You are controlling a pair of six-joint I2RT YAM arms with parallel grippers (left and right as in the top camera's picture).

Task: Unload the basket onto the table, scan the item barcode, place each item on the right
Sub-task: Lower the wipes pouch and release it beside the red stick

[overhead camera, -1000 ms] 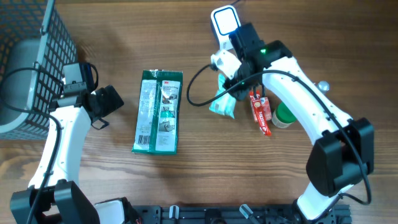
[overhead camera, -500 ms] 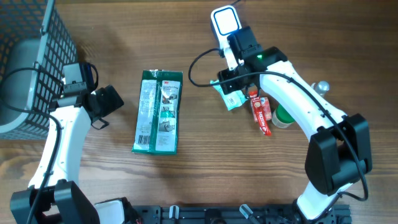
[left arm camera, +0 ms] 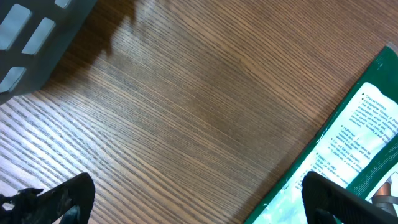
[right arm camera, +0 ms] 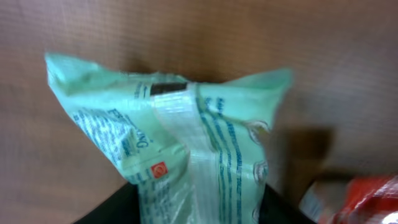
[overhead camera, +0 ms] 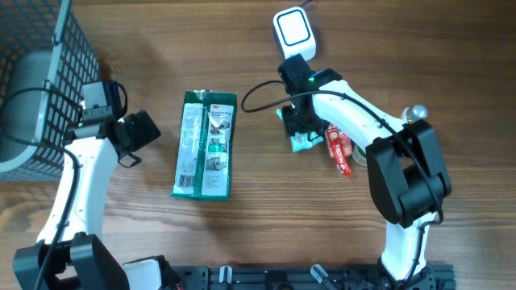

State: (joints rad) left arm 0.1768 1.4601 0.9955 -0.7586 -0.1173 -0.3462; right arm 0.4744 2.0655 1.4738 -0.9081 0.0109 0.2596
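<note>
Wooden table (overhead camera: 242,217), mint pouch (right arm camera: 186,143) half under right hand (overhead camera: 301,129)

The right arm (overhead camera: 355,109) reaches across the wooden table (overhead camera: 258,234) with its jaws pointing down over a mint-green pouch (overhead camera: 301,142). The wrist hides the jaws, so whether they pinch the pouch cannot be told. Just right of those jaws lies a red packet (overhead camera: 339,149), with a green round item (overhead camera: 359,151) beside it. Beyond the jaws, at the far edge, sits a white scanner (overhead camera: 292,28). Well left of them lies a long green package (overhead camera: 205,145). The left arm (overhead camera: 85,173) holds its jaws near that package, apart from it, with a grey plastic basket (overhead camera: 40,72) further left of them.
</note>
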